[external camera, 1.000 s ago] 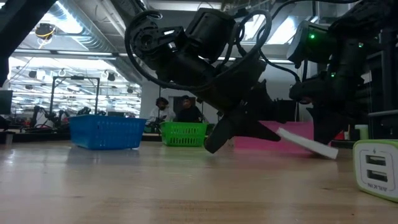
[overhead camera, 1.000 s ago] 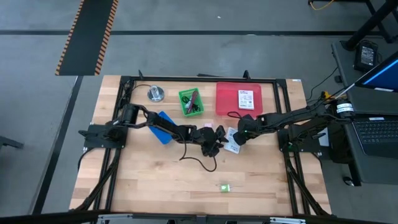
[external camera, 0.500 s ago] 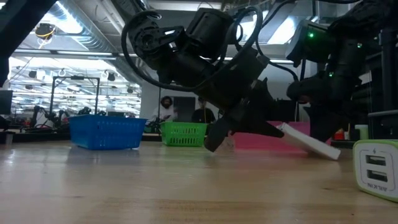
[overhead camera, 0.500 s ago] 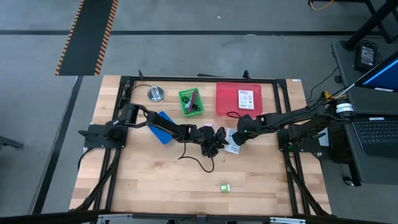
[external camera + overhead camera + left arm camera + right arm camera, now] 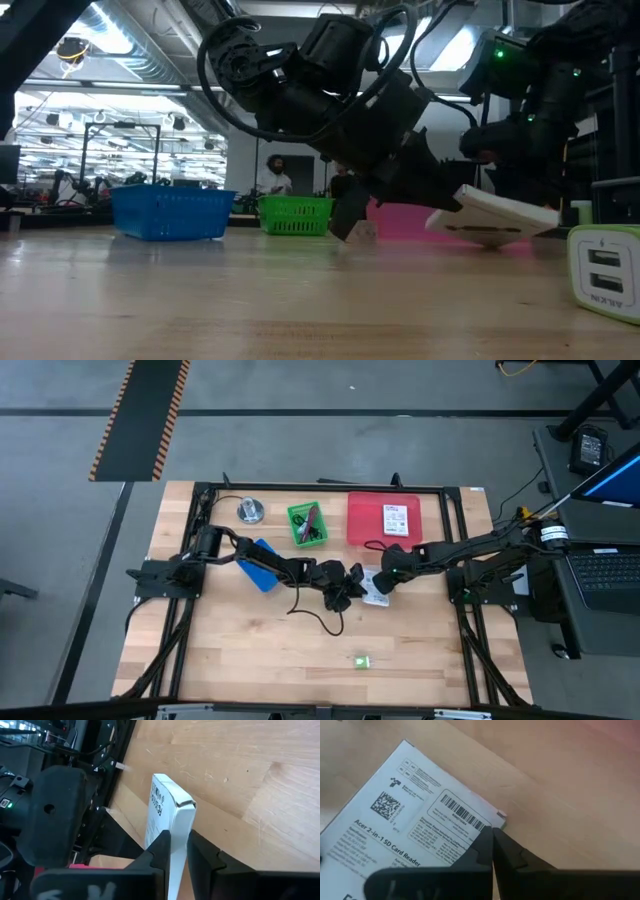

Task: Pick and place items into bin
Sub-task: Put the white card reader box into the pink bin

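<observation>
Left gripper (image 5: 179,851) pinching thin white printed card-reader packet (image 5: 167,815) by its edge, lifted just off the table, near the red bin (image 5: 383,518). Right gripper (image 5: 492,851) shut, pressed against that packet. Probably light, stiff, slippery; best gripped edgewise.
</observation>
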`<state>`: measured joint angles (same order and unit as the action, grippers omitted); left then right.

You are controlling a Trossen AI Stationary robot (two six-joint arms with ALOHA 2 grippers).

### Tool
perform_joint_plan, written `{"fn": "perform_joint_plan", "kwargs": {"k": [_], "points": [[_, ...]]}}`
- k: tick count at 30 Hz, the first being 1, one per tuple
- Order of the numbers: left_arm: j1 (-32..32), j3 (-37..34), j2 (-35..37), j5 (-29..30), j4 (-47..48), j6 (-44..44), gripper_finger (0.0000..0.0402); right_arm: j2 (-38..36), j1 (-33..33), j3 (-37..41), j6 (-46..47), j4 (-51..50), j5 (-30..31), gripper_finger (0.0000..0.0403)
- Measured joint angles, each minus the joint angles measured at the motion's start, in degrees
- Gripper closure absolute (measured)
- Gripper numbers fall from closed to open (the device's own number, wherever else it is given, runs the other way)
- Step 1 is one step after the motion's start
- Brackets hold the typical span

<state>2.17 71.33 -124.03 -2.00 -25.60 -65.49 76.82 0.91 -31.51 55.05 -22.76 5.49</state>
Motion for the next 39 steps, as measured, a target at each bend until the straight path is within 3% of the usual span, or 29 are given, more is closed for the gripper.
{"fn": "perform_joint_plan", "kwargs": {"k": [8, 15, 19, 26, 30, 39], "points": [[0.1, 0.0, 0.0, 0.9, 0.1, -0.2, 0.0368, 0.0, 0.0, 0.0, -3.3, -0.1, 0.4, 0.0403], [2.0, 0.0, 0.7, 8.1, 0.8, -4.4, 0.0369, 0.0, 0.0, -0.2, -6.4, -0.1, 0.6, 0.0403], [2.5, 0.0, 1.8, 8.9, 0.8, -4.4, 0.0369, 0.0, 0.0, -2.2, -9.9, -0.9, 2.3, 0.0403], [3.7, -0.1, 6.0, 14.9, 5.0, -4.8, 0.0369, 0.0, -1.4, -11.4, -16.5, -9.0, 9.4, 0.0403], [4.5, 0.0, 9.3, 15.2, 8.3, -4.3, 0.0369, 0.0, -3.7, -17.4, -17.8, -16.4, 14.5, 0.0403], [5.8, -1.1, 14.5, 17.2, 12.0, -3.2, 0.0370, 0.0, -13.7, -29.6, -17.9, -26.8, 25.3, 0.0403]]}}
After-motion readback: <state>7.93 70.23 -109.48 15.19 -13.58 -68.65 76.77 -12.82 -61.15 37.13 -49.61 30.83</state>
